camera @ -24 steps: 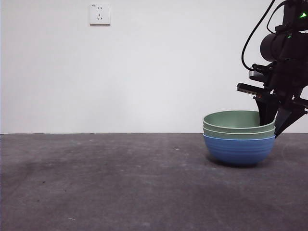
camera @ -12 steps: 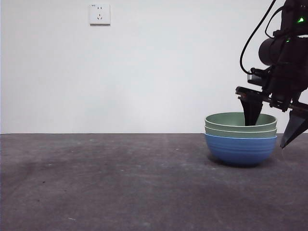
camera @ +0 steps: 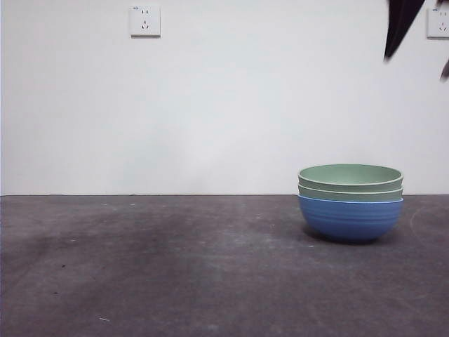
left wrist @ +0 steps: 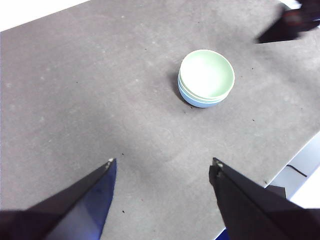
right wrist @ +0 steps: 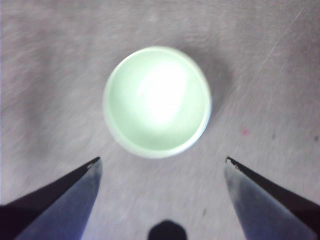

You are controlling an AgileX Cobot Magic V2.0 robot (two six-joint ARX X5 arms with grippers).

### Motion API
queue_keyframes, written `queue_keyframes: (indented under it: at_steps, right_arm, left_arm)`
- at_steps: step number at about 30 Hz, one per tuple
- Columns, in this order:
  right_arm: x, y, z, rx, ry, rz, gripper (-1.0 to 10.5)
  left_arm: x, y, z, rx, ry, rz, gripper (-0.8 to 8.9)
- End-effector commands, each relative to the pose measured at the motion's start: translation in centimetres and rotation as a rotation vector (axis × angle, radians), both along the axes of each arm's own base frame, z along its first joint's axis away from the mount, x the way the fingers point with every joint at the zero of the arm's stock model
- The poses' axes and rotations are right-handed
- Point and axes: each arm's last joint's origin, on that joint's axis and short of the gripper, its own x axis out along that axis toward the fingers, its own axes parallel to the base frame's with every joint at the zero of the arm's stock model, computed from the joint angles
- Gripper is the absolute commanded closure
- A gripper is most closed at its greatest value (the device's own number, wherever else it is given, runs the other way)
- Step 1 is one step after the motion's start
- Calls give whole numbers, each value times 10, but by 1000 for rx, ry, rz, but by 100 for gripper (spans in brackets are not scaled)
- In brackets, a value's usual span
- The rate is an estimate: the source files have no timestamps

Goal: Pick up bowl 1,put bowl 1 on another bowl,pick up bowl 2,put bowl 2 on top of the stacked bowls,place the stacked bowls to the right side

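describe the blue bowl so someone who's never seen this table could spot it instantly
On the dark grey table, look to the right side in the front view, where the only stack of bowls stands. The blue bowl is the bottom one, resting on the table. The two pale green bowls nested in it are the same size; only it is blue.

front low, wrists overhead, sharing bowls (camera: pixel 350 203)

Pale green bowl (right wrist: pixel 157 102) on grey table (right wrist: pixel 270 60), beyond wide-apart jaws.
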Motion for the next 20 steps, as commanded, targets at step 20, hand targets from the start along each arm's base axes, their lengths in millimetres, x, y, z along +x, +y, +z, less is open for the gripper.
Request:
queue_keyframes:
  at_steps: [20]
  right_arm:
    - [-113, 21, 33, -3, 39, 223, 958]
  left_arm:
    - [-2, -3, -8, 8, 94, -113, 829]
